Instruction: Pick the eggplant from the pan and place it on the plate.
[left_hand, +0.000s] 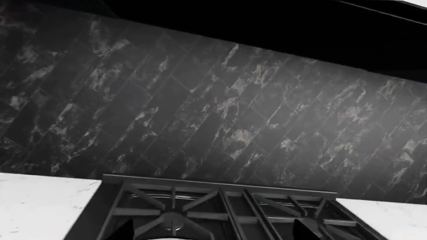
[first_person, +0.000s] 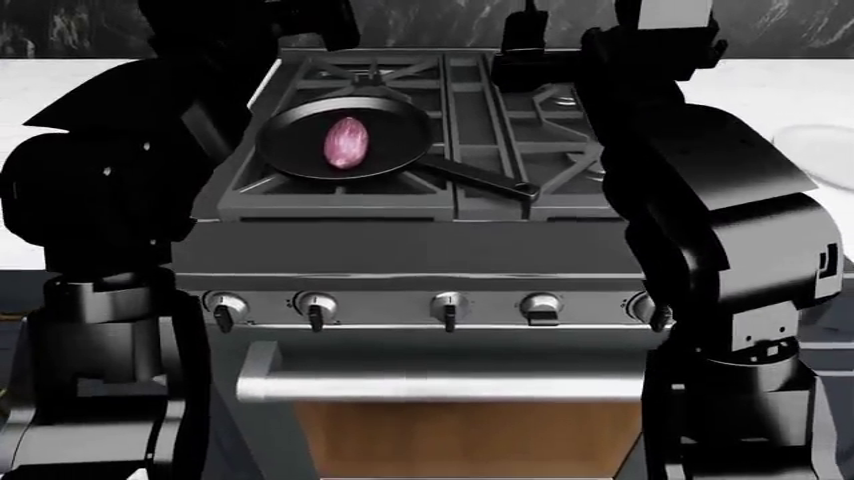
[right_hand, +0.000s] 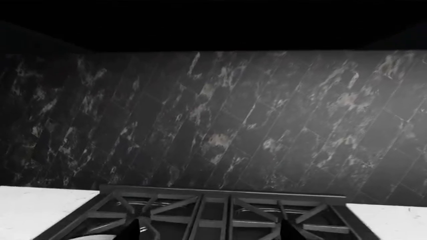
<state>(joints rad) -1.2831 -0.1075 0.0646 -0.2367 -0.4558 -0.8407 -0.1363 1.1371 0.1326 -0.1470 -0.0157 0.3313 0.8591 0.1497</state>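
Resting in the pan (first_person: 300, 150), the eggplant (first_person: 346, 142); no readable writing; both grippers' openings indiscernible.

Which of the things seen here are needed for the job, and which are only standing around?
Needed:
- eggplant, lying in the pan
- pan, on the stove's left grate
- plate, on the counter at the right edge, partly hidden

Only around:
- stove with its knobs
- marble backsplash
- white counter
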